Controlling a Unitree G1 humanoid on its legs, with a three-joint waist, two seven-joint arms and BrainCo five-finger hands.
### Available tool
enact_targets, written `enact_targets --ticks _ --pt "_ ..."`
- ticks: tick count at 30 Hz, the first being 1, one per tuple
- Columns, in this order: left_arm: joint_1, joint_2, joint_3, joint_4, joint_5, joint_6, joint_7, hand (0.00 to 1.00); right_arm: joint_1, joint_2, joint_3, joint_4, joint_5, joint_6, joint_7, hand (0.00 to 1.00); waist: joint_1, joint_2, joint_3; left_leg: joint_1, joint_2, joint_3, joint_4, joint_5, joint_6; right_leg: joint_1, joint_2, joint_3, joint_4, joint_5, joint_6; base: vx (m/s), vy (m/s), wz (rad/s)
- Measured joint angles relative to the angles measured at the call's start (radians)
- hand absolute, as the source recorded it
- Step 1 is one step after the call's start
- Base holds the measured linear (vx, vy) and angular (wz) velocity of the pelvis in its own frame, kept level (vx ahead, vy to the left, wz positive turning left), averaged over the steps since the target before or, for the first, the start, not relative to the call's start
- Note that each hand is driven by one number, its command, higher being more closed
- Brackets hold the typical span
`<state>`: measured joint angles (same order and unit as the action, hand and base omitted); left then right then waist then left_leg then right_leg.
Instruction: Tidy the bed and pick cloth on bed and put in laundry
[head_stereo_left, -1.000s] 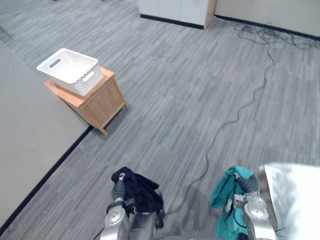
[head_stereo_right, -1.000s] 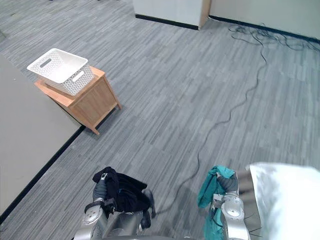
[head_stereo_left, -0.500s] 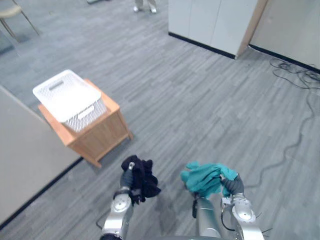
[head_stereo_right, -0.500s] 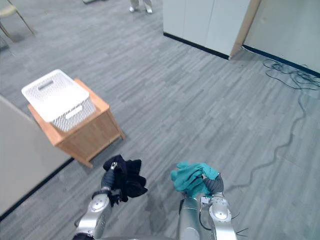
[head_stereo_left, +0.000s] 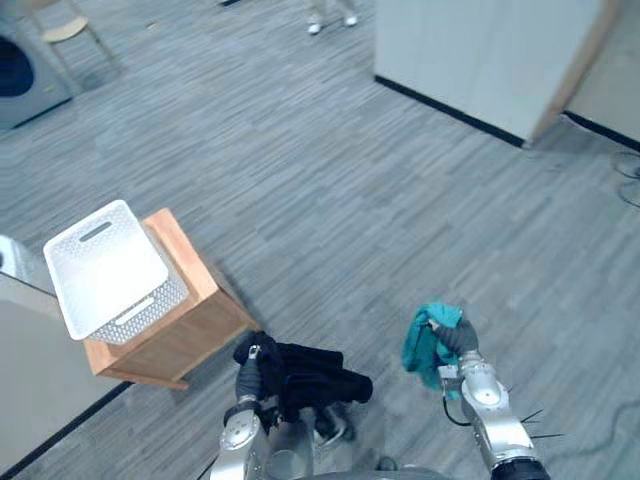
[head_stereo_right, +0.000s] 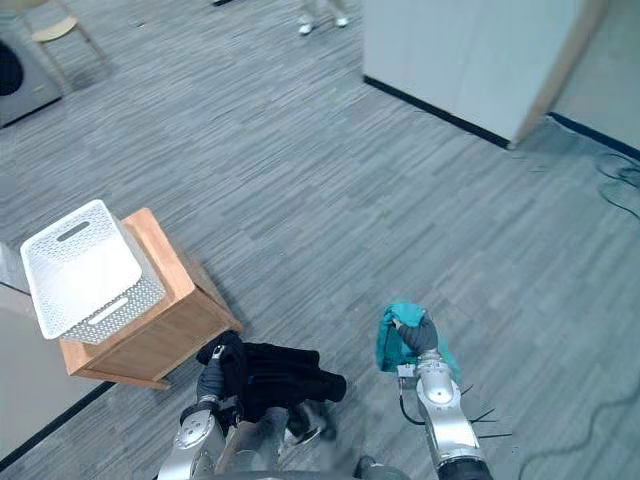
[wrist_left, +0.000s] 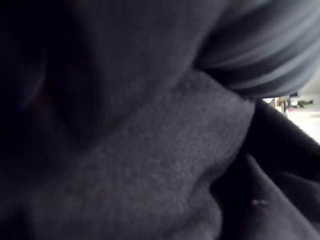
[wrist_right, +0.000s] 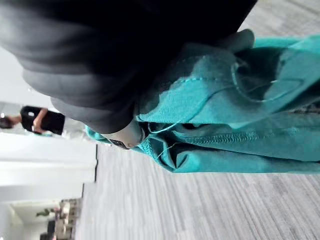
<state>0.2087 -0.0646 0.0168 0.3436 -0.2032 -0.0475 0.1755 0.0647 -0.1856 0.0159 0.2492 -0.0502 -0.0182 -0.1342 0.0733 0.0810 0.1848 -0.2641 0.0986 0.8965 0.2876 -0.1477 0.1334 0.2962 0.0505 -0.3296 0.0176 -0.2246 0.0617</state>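
Note:
My left hand (head_stereo_left: 248, 372) is shut on a black cloth (head_stereo_left: 312, 375) that hangs to its right, low in the eye views; the same black cloth (wrist_left: 150, 165) covers the left wrist view. My right hand (head_stereo_left: 458, 341) is shut on a teal cloth (head_stereo_left: 425, 340) held above the floor; the teal cloth (wrist_right: 235, 125) bunches round its fingers (wrist_right: 125, 135) in the right wrist view. A white perforated laundry basket (head_stereo_left: 105, 270) sits on a small wooden cabinet (head_stereo_left: 190, 310) to the left of my left hand.
Grey plank floor (head_stereo_left: 330, 190) stretches ahead. A white cupboard (head_stereo_left: 490, 50) stands at the back right. A chair (head_stereo_left: 65, 30) and a round-doored machine (head_stereo_left: 20, 75) are at the far left. A person's feet (head_stereo_left: 330, 15) show at the top. A pale surface (head_stereo_left: 30, 390) lies lower left.
The whole view has swung, bringing the basket and cabinet closer at the left. Both hands still hold their cloths; the black cloth now trails out to the right and the teal cloth is more bunched.

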Motion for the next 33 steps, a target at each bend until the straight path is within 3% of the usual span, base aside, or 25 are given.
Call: enact_targets --ticks 1,2,3,5,6,8,9,11,13,14,15,16,17,18,19,21,22,23,25,28,29,30,31,32,33 --pt "0.005 0.006 0.011 0.005 0.001 0.001 0.001 1.0 -0.002 0.017 -0.002 0.015 -0.003 0.002 -0.002 1.0 0.003 -0.033 -0.031 0.008 -0.047 -0.043 -0.021 0.016 0.151 -0.02 -0.025 -0.028 0.13 -0.08 0.012 0.7 -0.071 1.21" --pt "0.003 0.01 0.021 0.009 0.001 0.008 0.001 1.0 -0.001 0.029 -0.002 0.018 -0.003 0.004 -0.003 1.0 -0.001 -0.061 -0.044 0.017 -0.068 -0.058 -0.025 -0.004 0.16 -0.053 -0.058 -0.052 0.241 -0.106 0.029 0.85 -0.047 1.41" --pt "0.003 0.005 0.013 0.009 0.001 0.016 0.003 1.0 -0.008 0.04 -0.006 0.023 -0.013 0.005 -0.007 1.0 0.0 -0.078 -0.048 0.043 -0.1 -0.148 -0.022 -0.036 0.15 -0.165 -0.122 -0.057 0.584 -0.078 0.054 0.58 -0.014 1.27" --pt "0.011 0.006 0.01 0.008 0.001 0.023 0.008 1.0 -0.004 0.051 -0.007 0.023 -0.021 0.006 -0.009 1.0 -0.008 -0.084 -0.047 0.128 -0.131 -0.254 -0.025 -0.067 0.114 -0.268 -0.173 -0.013 0.924 -0.066 0.048 0.75 -0.037 1.62" --pt "0.013 0.01 -0.003 0.008 0.001 0.023 0.018 1.0 0.008 0.053 -0.007 0.02 -0.022 0.005 -0.009 1.0 -0.009 -0.078 -0.046 0.191 -0.14 -0.324 -0.038 -0.074 0.082 -0.302 -0.189 0.009 0.992 -0.076 0.031 0.8 -0.105 2.18" --pt "0.005 0.023 -0.022 0.007 0.001 0.018 0.028 1.0 0.053 0.063 -0.006 -0.001 -0.02 -0.003 -0.002 1.0 -0.039 -0.065 -0.059 0.31 -0.133 -0.547 -0.096 -0.067 0.036 -0.442 -0.194 0.109 0.91 -0.11 -0.019 0.73 -0.226 2.59" --pt "0.003 0.025 -0.023 0.007 0.001 0.017 0.028 1.0 0.058 0.064 -0.007 -0.006 -0.02 -0.004 -0.001 1.0 -0.043 -0.064 -0.059 0.317 -0.131 -0.566 -0.099 -0.064 0.029 -0.457 -0.194 0.126 0.887 -0.111 -0.019 0.76 -0.412 2.69" --pt "-0.03 0.043 -0.027 0.028 0.008 0.002 0.027 1.0 0.076 0.068 -0.023 -0.04 -0.02 -0.011 0.003 1.0 -0.074 -0.061 -0.058 0.346 -0.101 -0.748 -0.126 -0.062 -0.035 -0.567 -0.196 0.322 0.59 -0.075 0.022 0.52 -0.389 2.2" --pt "-0.059 0.063 -0.026 0.072 0.029 0.001 0.028 1.0 0.092 0.086 -0.051 -0.042 -0.021 -0.014 0.002 1.0 -0.075 -0.063 -0.057 0.365 -0.058 -0.889 -0.109 -0.106 -0.107 -0.595 -0.221 0.503 0.276 0.035 0.076 0.54 -0.597 1.89" --pt "-0.06 0.069 -0.025 0.078 0.033 0.001 0.028 1.0 0.096 0.092 -0.054 -0.043 -0.021 -0.014 0.002 1.0 -0.074 -0.067 -0.056 0.371 -0.048 -0.921 -0.103 -0.127 -0.123 -0.593 -0.231 0.528 0.224 0.052 0.103 0.63 -0.79 1.83" --pt "-0.048 0.088 -0.024 0.084 0.051 0.0 0.03 1.0 0.109 0.105 -0.052 -0.044 -0.022 -0.014 0.004 1.0 -0.069 -0.079 -0.056 0.402 -0.026 -0.981 -0.076 -0.184 -0.169 -0.592 -0.252 0.553 0.188 0.068 0.138 0.54 -0.742 1.61" --pt "-0.014 0.107 -0.022 0.078 0.06 -0.001 0.031 1.0 0.142 0.106 -0.031 -0.055 -0.022 -0.013 0.004 1.0 -0.067 -0.103 -0.072 0.452 0.011 -1.043 -0.057 -0.245 -0.207 -0.587 -0.248 0.531 0.262 0.065 0.125 0.55 -0.779 1.55" --pt "0.0 0.103 -0.016 0.082 0.06 0.002 0.034 1.0 0.15 0.099 -0.021 -0.058 -0.022 -0.009 0.005 1.0 -0.066 -0.101 -0.07 0.478 0.038 -1.06 -0.051 -0.261 -0.214 -0.588 -0.224 0.507 0.328 0.1 0.166 0.54 -0.756 1.38" --pt "0.031 0.059 0.024 0.079 0.06 0.002 0.042 1.0 0.158 0.08 -0.002 -0.081 -0.028 -0.003 0.008 1.0 -0.063 -0.053 -0.079 0.451 0.11 -1.082 0.128 -0.263 -0.197 -0.58 -0.174 0.434 0.447 0.102 0.145 0.46 -0.686 1.0" --pt "0.05 0.003 0.037 0.078 0.056 0.001 0.05 1.0 0.158 0.049 0.002 -0.113 -0.031 -0.003 0.008 1.0 -0.056 0.001 -0.087 0.339 0.169 -1.084 0.359 -0.192 -0.173 -0.543 -0.123 0.38 0.465 0.064 0.09 0.44 -0.639 0.81" --pt "0.071 0.005 0.016 0.081 0.055 0.002 0.038 1.0 0.129 0.028 0.022 -0.135 -0.031 -0.004 0.008 1.0 -0.048 0.039 -0.071 0.224 0.227 -1.044 0.606 -0.096 -0.158 -0.455 -0.065 0.347 0.404 0.057 0.042 0.46 -0.565 0.23" --pt "0.082 0.004 0.029 0.079 0.037 0.002 0.04 1.0 0.103 0.037 0.023 -0.136 -0.031 -0.008 0.003 1.0 -0.034 0.032 -0.063 0.152 0.226 -0.959 0.752 -0.104 -0.151 -0.348 -0.045 0.326 0.301 0.08 -0.011 0.47 -0.494 0.08" --pt "0.082 0.004 0.032 0.076 0.035 0.001 0.039 1.0 0.096 0.041 0.021 -0.136 -0.031 -0.012 0.002 1.0 -0.028 0.023 -0.058 0.136 0.212 -0.921 0.77 -0.11 -0.15 -0.309 -0.044 0.322 0.262 0.088 -0.025 0.42 -0.439 0.13" --pt "0.086 0.004 0.035 0.04 0.035 -0.003 0.02 1.0 0.069 0.038 0.012 -0.156 -0.033 -0.023 0.004 1.0 -0.001 -0.004 -0.057 0.06 0.142 -0.733 0.669 -0.139 -0.165 -0.207 -0.045 0.291 0.133 0.099 -0.056 0.47 -0.407 0.27" --pt "0.085 0.004 0.036 -0.001 0.036 -0.005 0.005 1.0 0.021 0.035 -0.013 -0.154 -0.041 -0.023 0.004 1.0 -0.002 -0.006 -0.056 0.018 0.093 -0.506 0.425 -0.142 -0.164 -0.151 -0.043 0.224 0.08 0.095 -0.062 0.42 -0.209 0.56" --pt "0.083 0.004 0.033 -0.013 0.036 -0.005 0.0 1.0 0.006 0.02 -0.026 -0.154 -0.051 -0.023 0.002 1.0 -0.001 -0.006 -0.057 0.036 0.091 -0.34 0.318 -0.136 -0.16 -0.13 -0.043 0.177 0.057 0.092 -0.057 0.42 -0.152 0.73" --pt "0.081 0.004 0.033 -0.025 0.036 -0.006 0.0 1.0 -0.01 0.019 -0.038 -0.155 -0.066 -0.023 0.002 1.0 -0.003 -0.008 -0.059 0.077 0.087 -0.126 0.205 -0.111 -0.098 -0.106 -0.042 0.117 0.054 0.063 -0.039 0.42 -0.139 0.76" --pt "0.079 0.004 0.033 -0.028 0.037 -0.006 0.0 1.0 -0.013 0.019 -0.041 -0.157 -0.07 -0.023 0.001 1.0 -0.003 -0.008 -0.06 0.096 0.082 -0.06 0.169 -0.094 -0.058 -0.101 -0.042 0.091 0.073 0.036 -0.032 0.4 -0.086 0.97" --pt "0.078 0.005 0.033 -0.03 0.037 -0.006 -0.002 1.0 -0.014 0.019 -0.056 -0.159 -0.075 -0.023 -0.005 1.0 -0.008 -0.005 -0.062 0.135 0.052 -0.02 0.101 -0.118 0.049 -0.102 -0.042 0.043 0.167 -0.032 -0.011 0.47 -0.015 1.33" --pt "0.069 0.008 0.033 -0.018 0.038 -0.005 -0.001 1.0 -0.009 0.027 -0.059 -0.156 -0.079 -0.02 -0.02 1.0 -0.012 -0.033 -0.061 0.167 -0.015 -0.089 0.045 -0.119 0.058 -0.146 -0.1 -0.021 0.392 -0.086 0.025 0.39 0.006 1.45"
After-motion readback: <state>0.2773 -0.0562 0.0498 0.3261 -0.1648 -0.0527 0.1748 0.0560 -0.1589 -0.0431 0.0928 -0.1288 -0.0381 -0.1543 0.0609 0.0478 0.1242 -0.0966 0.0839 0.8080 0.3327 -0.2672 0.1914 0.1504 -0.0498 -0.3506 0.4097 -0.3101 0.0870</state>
